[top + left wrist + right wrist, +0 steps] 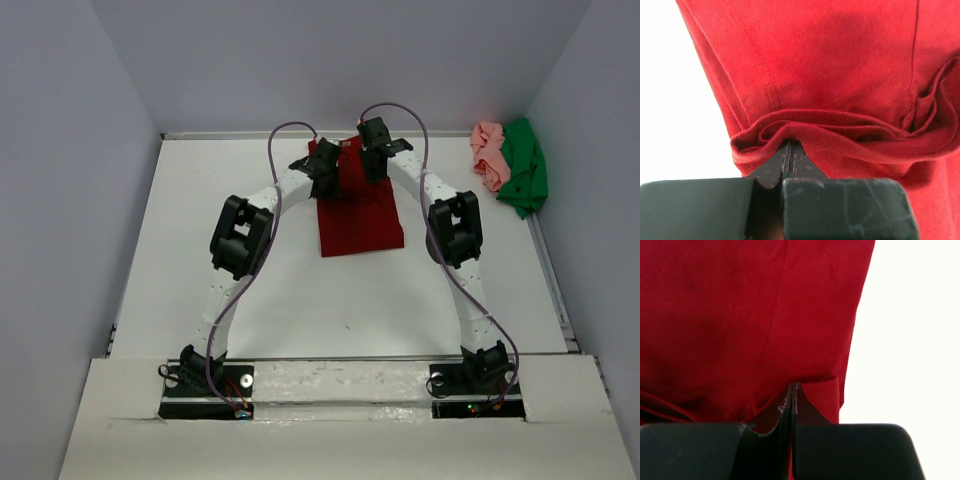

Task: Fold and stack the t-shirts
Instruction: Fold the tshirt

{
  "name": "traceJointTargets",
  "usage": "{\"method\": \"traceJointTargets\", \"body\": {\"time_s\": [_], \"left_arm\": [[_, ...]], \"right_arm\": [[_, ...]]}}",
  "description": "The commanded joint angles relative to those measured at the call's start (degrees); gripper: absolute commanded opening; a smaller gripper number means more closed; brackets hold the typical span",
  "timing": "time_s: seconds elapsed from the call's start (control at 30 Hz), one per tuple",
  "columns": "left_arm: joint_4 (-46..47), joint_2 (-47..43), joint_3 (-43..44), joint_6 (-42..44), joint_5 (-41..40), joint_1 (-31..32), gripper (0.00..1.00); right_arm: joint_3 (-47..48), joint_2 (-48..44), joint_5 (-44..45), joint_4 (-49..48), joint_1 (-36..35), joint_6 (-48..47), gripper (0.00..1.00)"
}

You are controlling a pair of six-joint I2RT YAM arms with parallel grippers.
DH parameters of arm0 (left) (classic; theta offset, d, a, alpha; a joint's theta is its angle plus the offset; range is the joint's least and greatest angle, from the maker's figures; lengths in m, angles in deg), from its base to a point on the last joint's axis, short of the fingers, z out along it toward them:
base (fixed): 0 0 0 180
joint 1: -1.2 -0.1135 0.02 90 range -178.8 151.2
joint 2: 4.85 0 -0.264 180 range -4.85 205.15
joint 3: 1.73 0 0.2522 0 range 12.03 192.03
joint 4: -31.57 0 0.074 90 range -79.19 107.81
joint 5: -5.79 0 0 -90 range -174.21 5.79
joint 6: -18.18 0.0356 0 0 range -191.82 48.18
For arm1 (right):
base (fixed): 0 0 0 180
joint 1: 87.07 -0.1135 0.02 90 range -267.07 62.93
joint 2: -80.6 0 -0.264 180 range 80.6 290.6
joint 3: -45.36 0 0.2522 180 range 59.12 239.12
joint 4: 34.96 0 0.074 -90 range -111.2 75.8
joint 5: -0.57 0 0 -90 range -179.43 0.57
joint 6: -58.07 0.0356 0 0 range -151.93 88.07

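Note:
The dark red t-shirt (360, 215) lies as a narrow folded strip in the middle of the white table (300, 300), running away from the arms. Both grippers are about halfway along it. My left gripper (322, 172) is shut, its tips (790, 143) pinching a bunched, layered edge of the red cloth (840, 75). My right gripper (375, 160) is shut too, and its tips (792, 386) pinch the cloth's edge (740, 315) near the right side. The pale pink t-shirt (489, 155) and the bright green t-shirt (525, 170) lie crumpled together at the far right corner.
Grey walls (70, 200) close the table in on the left, back and right. The two arm bases (340, 385) sit at the near edge. Cables loop over both arms above the red shirt.

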Motion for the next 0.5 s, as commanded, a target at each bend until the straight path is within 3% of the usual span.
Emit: {"method": "traceJointTargets", "body": {"time_s": [0.0, 0.27, 0.47], "left_arm": [[3.77, -3.14, -1.06, 0.72, -4.19, -0.73, 0.00], [7.99, -1.03, -1.25, 0.63, -5.86, -2.22, 0.00], [8.87, -0.24, -1.68, 0.80, -7.71, -3.36, 0.00]], "right_arm": [[3.82, 2.96, 0.23, -0.89, -0.42, -1.84, 0.00], [3.74, 7.53, -1.96, -2.65, 0.64, -1.39, 0.00], [3.39, 9.30, 2.95, -3.36, 0.64, -2.89, 0.00]]}}
